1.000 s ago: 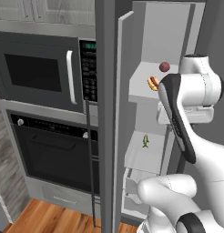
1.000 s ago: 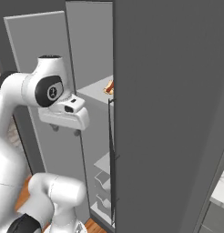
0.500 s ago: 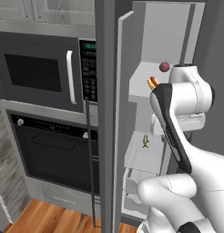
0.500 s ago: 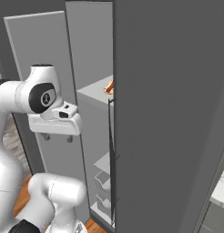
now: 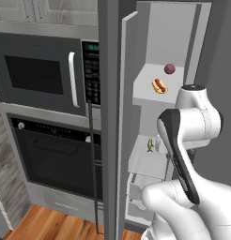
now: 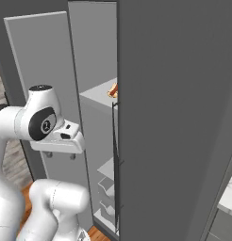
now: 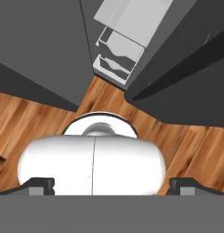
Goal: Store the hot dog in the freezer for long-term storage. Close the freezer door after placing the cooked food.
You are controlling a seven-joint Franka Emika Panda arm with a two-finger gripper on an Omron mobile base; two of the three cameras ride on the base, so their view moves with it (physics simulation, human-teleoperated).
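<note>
One hot dog (image 5: 159,86) lies on the freezer (image 5: 157,96) shelf; jaws spread wide, empty; no legible writing.

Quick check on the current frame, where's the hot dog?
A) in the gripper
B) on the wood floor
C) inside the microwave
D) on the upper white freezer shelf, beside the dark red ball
D: in the left base view the hot dog lies on the upper white shelf of the freezer, just left of and below the dark red ball.
</note>
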